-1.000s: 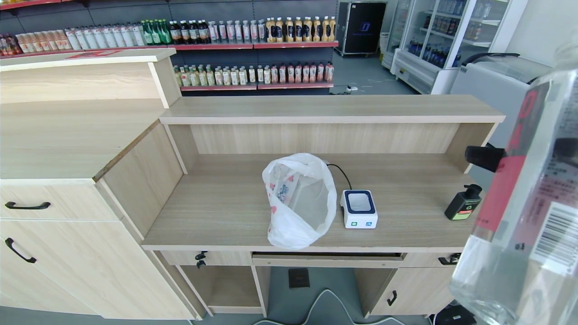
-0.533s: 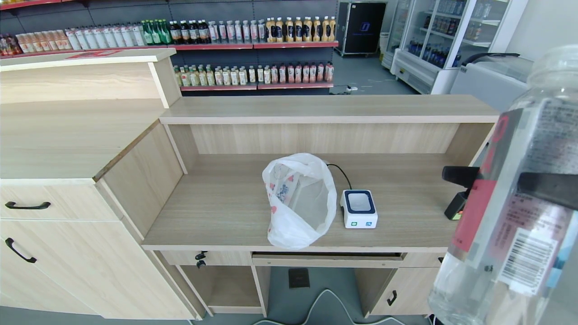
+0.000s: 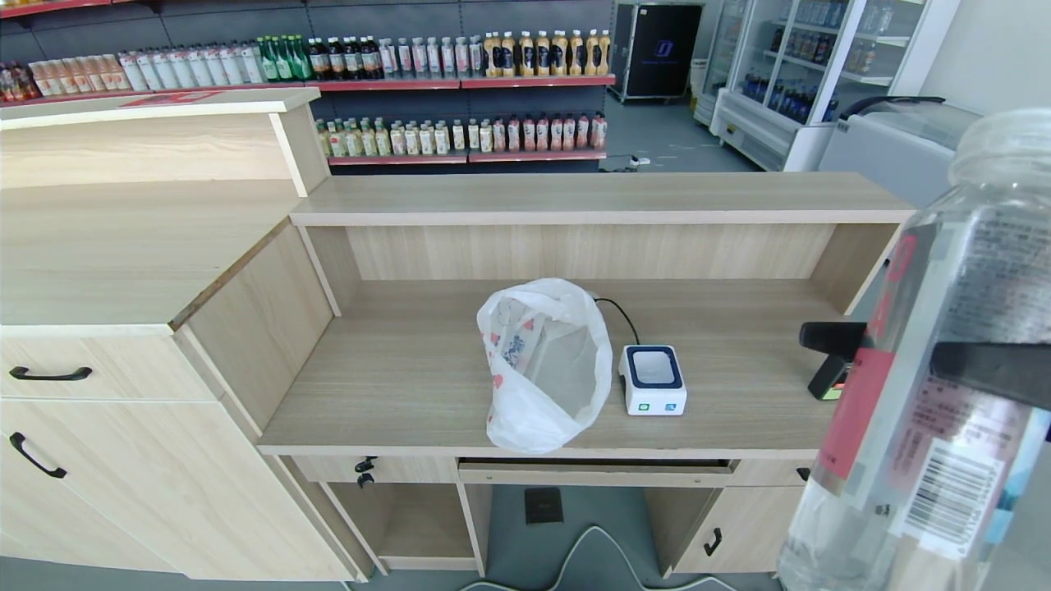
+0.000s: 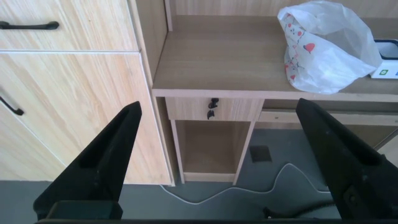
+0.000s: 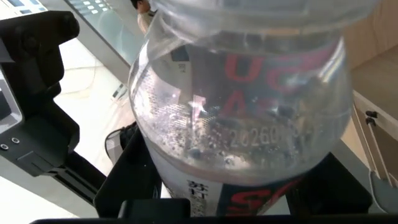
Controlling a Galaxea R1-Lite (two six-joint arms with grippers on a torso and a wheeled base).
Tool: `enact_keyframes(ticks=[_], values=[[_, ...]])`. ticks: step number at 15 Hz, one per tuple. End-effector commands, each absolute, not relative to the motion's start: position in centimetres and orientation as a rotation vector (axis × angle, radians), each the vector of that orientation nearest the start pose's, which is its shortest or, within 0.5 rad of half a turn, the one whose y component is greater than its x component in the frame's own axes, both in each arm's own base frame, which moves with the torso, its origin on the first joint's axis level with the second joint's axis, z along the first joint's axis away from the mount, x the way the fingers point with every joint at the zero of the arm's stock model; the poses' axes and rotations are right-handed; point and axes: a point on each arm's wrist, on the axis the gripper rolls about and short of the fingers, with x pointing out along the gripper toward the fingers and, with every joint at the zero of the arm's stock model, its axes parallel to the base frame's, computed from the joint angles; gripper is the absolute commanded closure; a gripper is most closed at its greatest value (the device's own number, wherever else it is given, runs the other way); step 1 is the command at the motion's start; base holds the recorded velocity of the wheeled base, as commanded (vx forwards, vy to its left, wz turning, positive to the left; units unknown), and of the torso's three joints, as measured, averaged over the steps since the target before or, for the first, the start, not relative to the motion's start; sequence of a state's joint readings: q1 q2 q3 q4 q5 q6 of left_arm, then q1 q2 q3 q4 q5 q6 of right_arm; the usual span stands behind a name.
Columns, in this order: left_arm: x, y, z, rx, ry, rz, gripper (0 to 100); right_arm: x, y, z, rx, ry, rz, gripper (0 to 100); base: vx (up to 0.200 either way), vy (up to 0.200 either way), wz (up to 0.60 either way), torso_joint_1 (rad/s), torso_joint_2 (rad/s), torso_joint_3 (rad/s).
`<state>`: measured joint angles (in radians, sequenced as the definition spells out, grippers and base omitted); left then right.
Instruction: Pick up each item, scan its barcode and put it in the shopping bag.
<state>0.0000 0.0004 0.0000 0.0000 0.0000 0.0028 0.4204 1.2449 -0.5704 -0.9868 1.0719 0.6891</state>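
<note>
A clear plastic water bottle [image 3: 969, 271] with a red-and-white label and a barcode hangs close to the camera at the right of the head view. My right gripper [image 3: 911, 353] is shut on it, black fingers [image 3: 829, 336] across its middle. The right wrist view looks along the bottle [image 5: 242, 93] from its neck, between that gripper's jaws. On the counter stands an open white shopping bag [image 3: 546, 365] [image 4: 323, 43], and just right of it a white barcode scanner [image 3: 653, 379] [image 4: 385, 67]. My left gripper [image 4: 217, 168] is held open and high, left of the counter front.
A black pump bottle [image 3: 825, 382] on the right of the wooden counter [image 3: 394, 386] is mostly hidden behind the held bottle. A raised shelf runs along the counter's back. Drawers and cabinets [image 4: 68, 93] stand to the left. A cable [image 4: 249, 186] lies on the floor.
The held bottle has moved left and turned more upright, so its neck now shows. It now covers most of the black pump bottle. The bag and scanner have not moved.
</note>
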Motion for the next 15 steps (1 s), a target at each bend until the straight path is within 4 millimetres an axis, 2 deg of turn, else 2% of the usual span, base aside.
enact_keyframes(ticks=[1,8,10,12,13,15], values=[[-2.3,0.0,7.5,0.003,0.000,0.000,0,14.7,8.7,26.2,0.440,0.192,1.518,100,0.000,0.000,0.00,0.000,0.00,0.000],[-2.3,0.0,7.5,0.003,0.000,0.000,0,14.4,8.3,26.0,0.435,0.177,1.500,100,0.000,0.000,0.00,0.000,0.00,0.000],[-2.3,0.0,7.5,0.003,0.000,0.000,0,15.6,7.0,25.0,0.380,0.133,1.393,100,0.000,0.000,0.00,0.000,0.00,0.000],[-2.3,0.0,7.5,0.003,0.000,0.000,0,17.2,5.0,23.8,0.266,0.062,1.248,100,0.000,0.000,0.00,0.000,0.00,0.000],[-2.3,0.0,7.5,0.003,0.000,0.000,0,18.2,1.7,22.2,0.191,0.057,1.047,100,0.000,0.000,0.00,0.000,0.00,0.000],[-2.3,0.0,7.5,0.003,0.000,0.000,0,19.1,-2.8,19.9,0.098,0.104,0.743,100,0.000,0.000,0.00,0.000,0.00,0.000]])
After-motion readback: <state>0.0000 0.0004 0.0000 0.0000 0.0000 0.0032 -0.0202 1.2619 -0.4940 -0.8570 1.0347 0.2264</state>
